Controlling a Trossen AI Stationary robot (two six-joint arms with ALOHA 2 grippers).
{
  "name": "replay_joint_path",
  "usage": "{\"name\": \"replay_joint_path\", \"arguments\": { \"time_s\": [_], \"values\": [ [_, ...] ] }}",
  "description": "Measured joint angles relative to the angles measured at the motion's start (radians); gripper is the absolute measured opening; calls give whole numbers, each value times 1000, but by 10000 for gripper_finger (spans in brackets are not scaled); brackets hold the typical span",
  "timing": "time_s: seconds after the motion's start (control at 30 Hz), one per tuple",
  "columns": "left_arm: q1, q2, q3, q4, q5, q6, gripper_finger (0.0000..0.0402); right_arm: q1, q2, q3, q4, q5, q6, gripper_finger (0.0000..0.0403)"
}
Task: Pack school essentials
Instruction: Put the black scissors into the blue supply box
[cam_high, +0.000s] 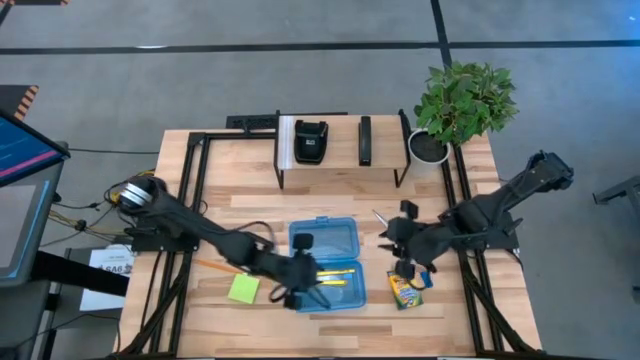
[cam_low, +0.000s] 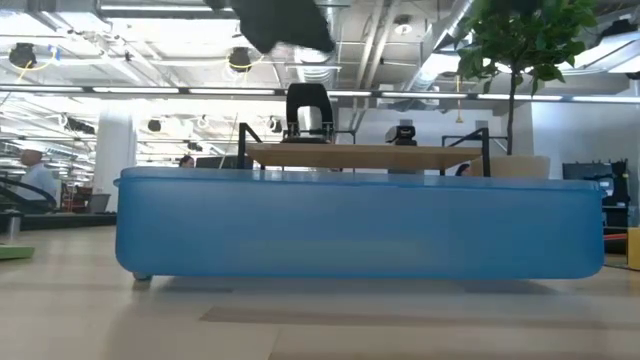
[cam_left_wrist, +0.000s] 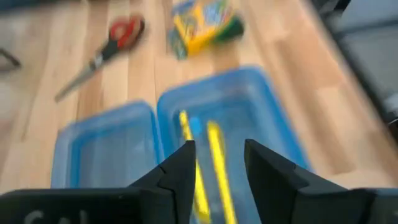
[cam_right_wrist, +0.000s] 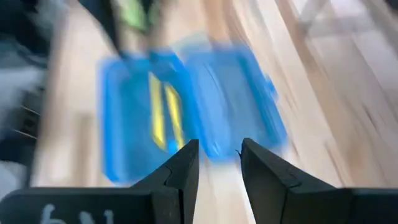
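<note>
While the left gripper hangs over the front half of the open blue pencil case, its fingers stand spread with nothing between them, and through the gap the left wrist view shows two yellow pencils lying side by side in that half of the case. A small blue piece, hard to make out, lies just beside them. The other half of the case looks bare.

Over on the right side, the right gripper sits near the case's right edge, fingers also parted and holding nothing; its view looks across the blue case with the yellow pencils inside.

Out on the wooden table: a lime-green sticky-note pad lies just left of the case's front corner, with an orange pencil on the boards beside it, partly under the left arm. The yellow-green crayon box rests to the right of the case, below the right gripper. Red-handled scissors lie on the wood beyond the case, near the crayon box.

At the table's back edge, a black boxy device sits on a low rack, and a leafy potted plant stands at the right rear corner.
</note>
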Motion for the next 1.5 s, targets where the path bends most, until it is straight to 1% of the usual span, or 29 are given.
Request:
{"name": "replay_joint_path", "arguments": {
  "time_s": [0.1, 0.17, 0.23, 0.3, 0.4, 0.43, 0.57, 0.7, 0.8, 0.87, 1.0, 1.13, 1.23, 1.33, 1.5],
  "values": [
    [-22, -105, -149, 180, 1, 12, 109, -24, 0, -26, -102, -15, 81, 145],
    [-34, -171, -257, 352, 5, 29, 105, -43, -2, -66, -124, -26, 120, 147],
    [-45, -236, -365, 510, 8, 46, 103, -73, -9, -107, -134, -62, 143, 148],
    [-48, -289, -459, 655, 25, 62, 103, -117, -11, -153, -121, -127, 163, 148],
    [-49, -354, -562, 791, 29, 68, 103, -198, 1, -231, -108, -243, 165, 149],
    [-48, -377, -587, 812, 29, 67, 103, -227, 2, -254, -111, -276, 165, 151],
    [-48, -435, -626, 813, 27, 67, 103, -341, 0, -341, -113, -362, 149, 167],
    [-49, -437, -626, 812, 34, 70, 103, -419, 0, -415, -98, -436, 108, 203],
    [-50, -435, -626, 806, 34, 71, 103, -453, 0, -457, -90, -444, 104, 230],
    [-50, -434, -626, 798, 33, 71, 103, -468, 0, -474, -93, -443, 104, 240],
    [-50, -434, -626, 802, 33, 70, 103, -459, 0, -508, -7, -445, 109, 243],
    [-50, -434, -626, 802, 32, 53, 103, -431, 6, -537, 26, -444, 138, 239],
    [-50, -434, -626, 808, 32, 50, 103, -406, 34, -551, 52, -441, 160, 238],
    [-50, -434, -626, 811, 33, 43, 103, -386, 92, -557, 90, -441, 162, 237],
    [-50, -434, -626, 814, 33, 42, 103, -378, 177, -558, 142, -429, 161, 237]
  ]
}}
